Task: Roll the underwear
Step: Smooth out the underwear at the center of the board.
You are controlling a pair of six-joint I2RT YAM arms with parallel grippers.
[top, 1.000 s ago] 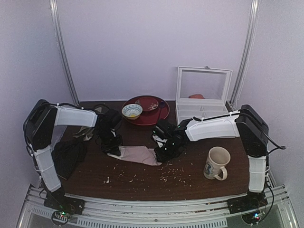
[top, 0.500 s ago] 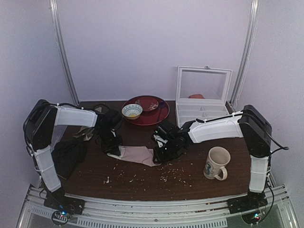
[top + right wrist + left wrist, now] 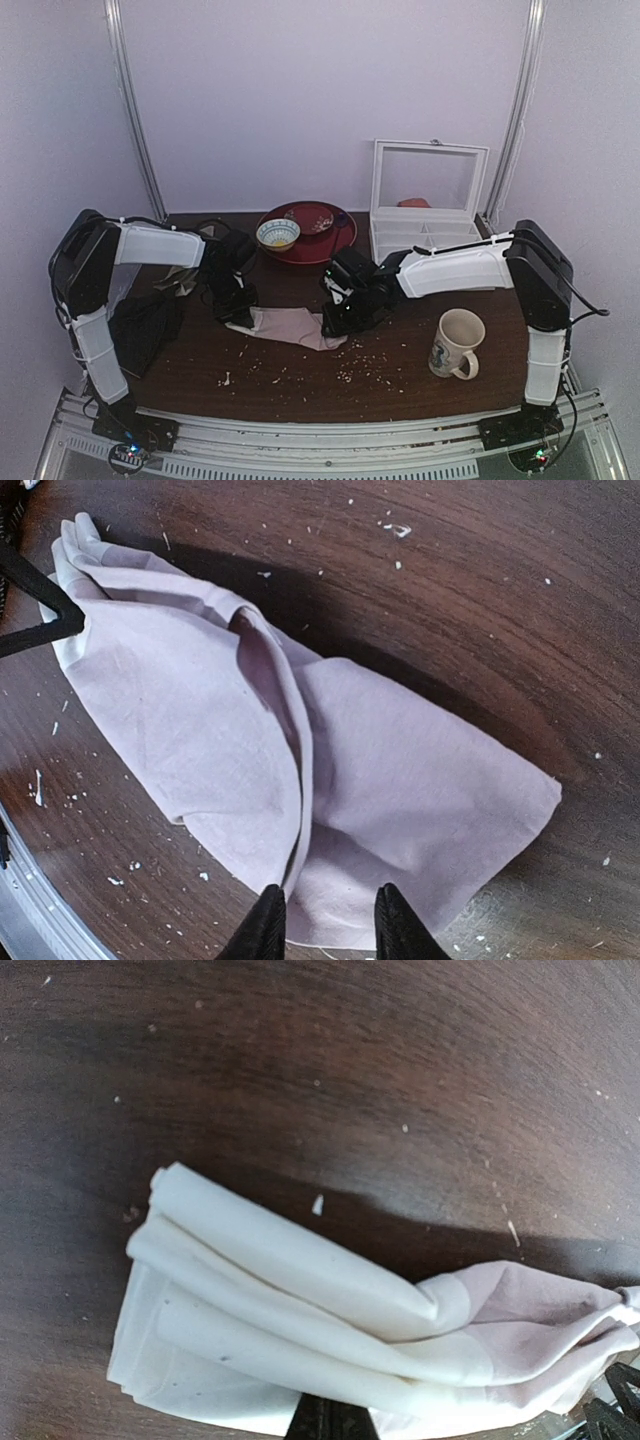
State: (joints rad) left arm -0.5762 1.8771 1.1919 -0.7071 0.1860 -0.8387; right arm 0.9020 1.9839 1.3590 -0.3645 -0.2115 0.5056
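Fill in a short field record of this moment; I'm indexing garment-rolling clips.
underwear: pale pink, creased, not yet rolled, on the dark table between both arms
left pincer: shut on the underwear's whitish waistband end
right pincer: open, fingertips astride the opposite edge
mug: upright, right of the underwear, apart from it
black cloth: bunched near the table's left edge
crumbs: scattered in front of the underwear

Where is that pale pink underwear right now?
In the top view the underwear lies mid-table on the dark wood, between the left gripper and the right gripper, well left of the mug.
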